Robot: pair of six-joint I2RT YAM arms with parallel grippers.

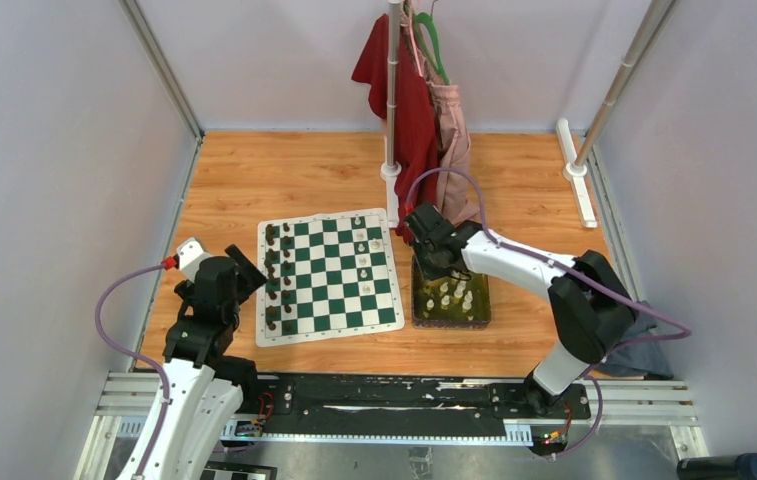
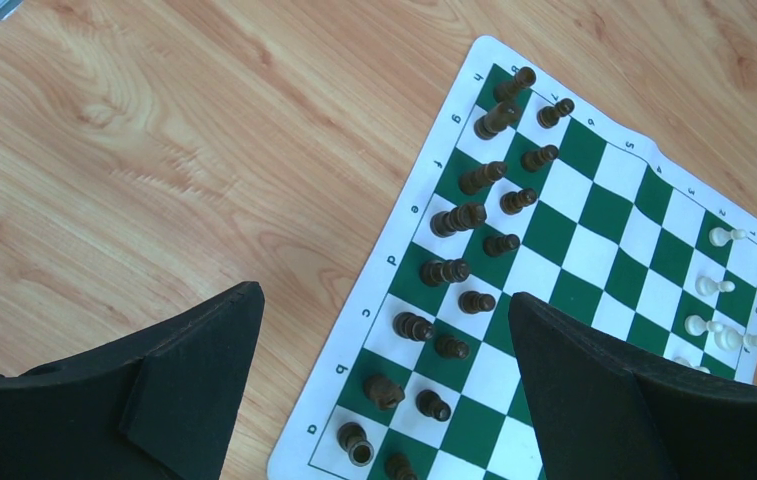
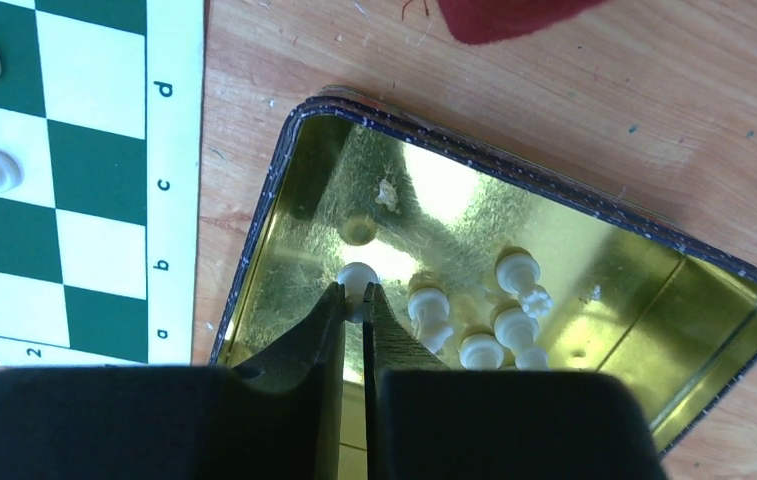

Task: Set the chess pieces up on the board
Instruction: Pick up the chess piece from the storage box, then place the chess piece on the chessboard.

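- The board (image 1: 324,290) lies flat on the wooden tabletop (image 1: 254,170), nearer to its left edge than its right and closer to the near edge.
- Dark brown chessmen (image 1: 272,280) stand in two rows along the board's left side. A few cream-white chess pieces (image 1: 362,262) stand on its right side.
- The other white ones lie or stand in a shiny golden tray (image 3: 574,205). The tray sits on the tabletop just beside the board's right edge.
- The right fingers (image 3: 324,330) reach down into the tray and are closed on the round head of one white piece (image 3: 357,275), with only a thin slit between them. Several others stand near it, on its right.
- The left fingers (image 2: 204,370) are spread wide and hold nothing. They hang over the tabletop by the board's left edge, above the dark rows.
- I judge that each piece is light, hard and smooth plastic, so it does not bend or break easily, but it can slip or turn between flat fingers.
- The best place to hold is probably the narrow neck just under the head, with the piece kept upright.
- The base is small, so a piece set down tilted may fall and knock its neighbours.
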